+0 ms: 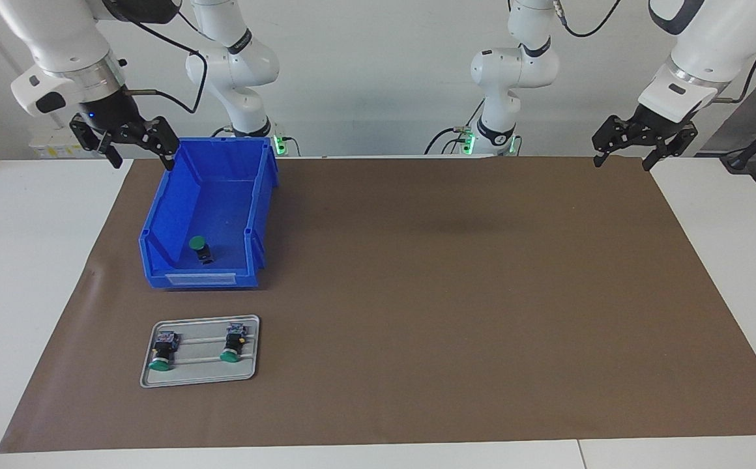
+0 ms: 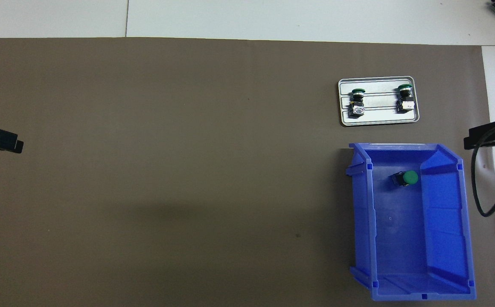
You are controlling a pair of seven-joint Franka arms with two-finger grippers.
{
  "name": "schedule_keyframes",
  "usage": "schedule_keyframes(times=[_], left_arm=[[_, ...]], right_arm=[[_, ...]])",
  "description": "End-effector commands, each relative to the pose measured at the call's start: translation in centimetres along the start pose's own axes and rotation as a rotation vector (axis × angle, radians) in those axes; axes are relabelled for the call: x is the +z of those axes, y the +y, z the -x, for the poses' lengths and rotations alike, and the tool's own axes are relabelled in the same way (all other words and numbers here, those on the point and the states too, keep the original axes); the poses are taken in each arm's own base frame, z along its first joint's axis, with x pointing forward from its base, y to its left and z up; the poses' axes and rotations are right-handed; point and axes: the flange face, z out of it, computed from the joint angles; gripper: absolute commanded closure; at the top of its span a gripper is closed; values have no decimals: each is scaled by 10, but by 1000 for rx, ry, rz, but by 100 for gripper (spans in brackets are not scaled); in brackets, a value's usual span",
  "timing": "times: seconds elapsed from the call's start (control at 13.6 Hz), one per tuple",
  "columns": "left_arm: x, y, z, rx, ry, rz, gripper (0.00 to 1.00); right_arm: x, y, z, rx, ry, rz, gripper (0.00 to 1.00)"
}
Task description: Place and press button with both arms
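A green-capped button [image 1: 199, 247] [image 2: 406, 178] lies in the blue bin [image 1: 156, 247] [image 2: 444, 238], at the end farther from the robots. Two more buttons [image 1: 161, 352] [image 1: 231, 345] lie on a grey metal tray [image 1: 202, 374] [image 2: 377, 122], farther from the robots than the bin. My right gripper [image 1: 141, 156] hangs open and empty in the air beside the bin's corner nearest the tray. My left gripper [image 1: 622, 163] waits open and empty over the mat at the left arm's end. One of its fingers [image 2: 0, 140] shows in the overhead view.
A brown mat [image 1: 450, 293] covers most of the white table [image 1: 26, 260]. The bin and tray stand at the right arm's end. A black cable [image 2: 482, 187] hangs from the right wrist beside the bin.
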Motion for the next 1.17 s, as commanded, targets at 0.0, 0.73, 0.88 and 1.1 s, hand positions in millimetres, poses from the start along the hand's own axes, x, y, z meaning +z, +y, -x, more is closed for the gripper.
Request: schedule_keyframes(times=[0.0, 0.73, 0.88, 1.1], left_arm=[[-1, -1, 8, -11, 12, 8, 0], [-1, -1, 8, -11, 12, 8, 0], [-1, -1, 8, -11, 11, 9, 0], [-1, 0, 8, -10, 12, 8, 0]], right_arm=[[0, 2, 4, 20, -9, -10, 0], [-1, 1, 3, 21, -2, -16, 0], [-1, -1, 3, 19, -2, -16, 0], [-2, -7, 4, 7, 1, -18, 0]])
